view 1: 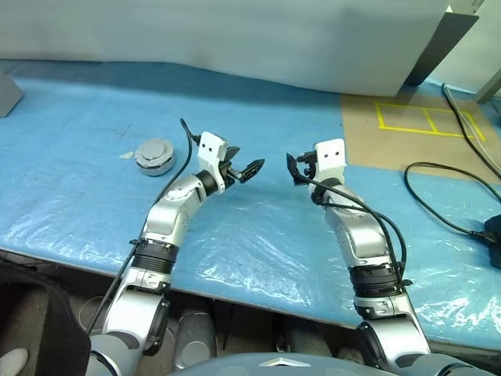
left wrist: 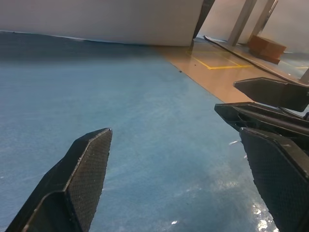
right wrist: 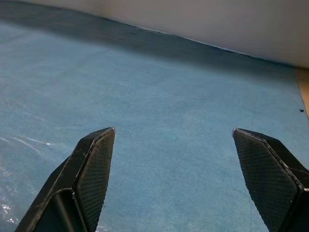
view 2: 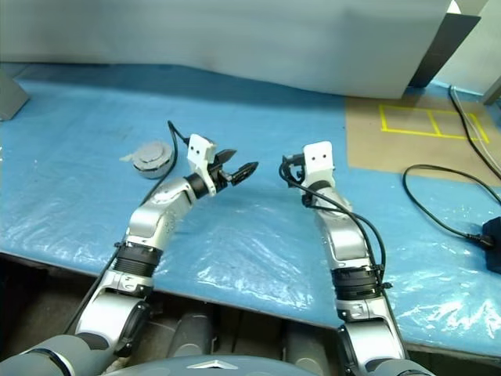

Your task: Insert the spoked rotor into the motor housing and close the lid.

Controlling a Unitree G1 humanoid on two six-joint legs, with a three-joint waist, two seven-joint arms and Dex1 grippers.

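Blue desk (view 1: 258,243): motor housing (view 1: 154,155) sits closed, so the job looks done. Left hand (view 1: 244,170) and right hand (view 1: 297,168) are apart, empty.

Motor housing (view 1: 154,155): round grey metal puck, lid (view 1: 154,149) seen closed on top, laid flat on blue table cover, far-left area.

Bright even light, glare on plastic sheet (view 1: 258,251)

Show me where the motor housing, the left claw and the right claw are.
motor housing (view 1: 154,155): left eye view, on its closed grey top.
left claw (view 1: 244,168): left eye view, midway between its open fingertips.
right claw (right wrist: 174,137): right wrist view, midway between its open fingertips.
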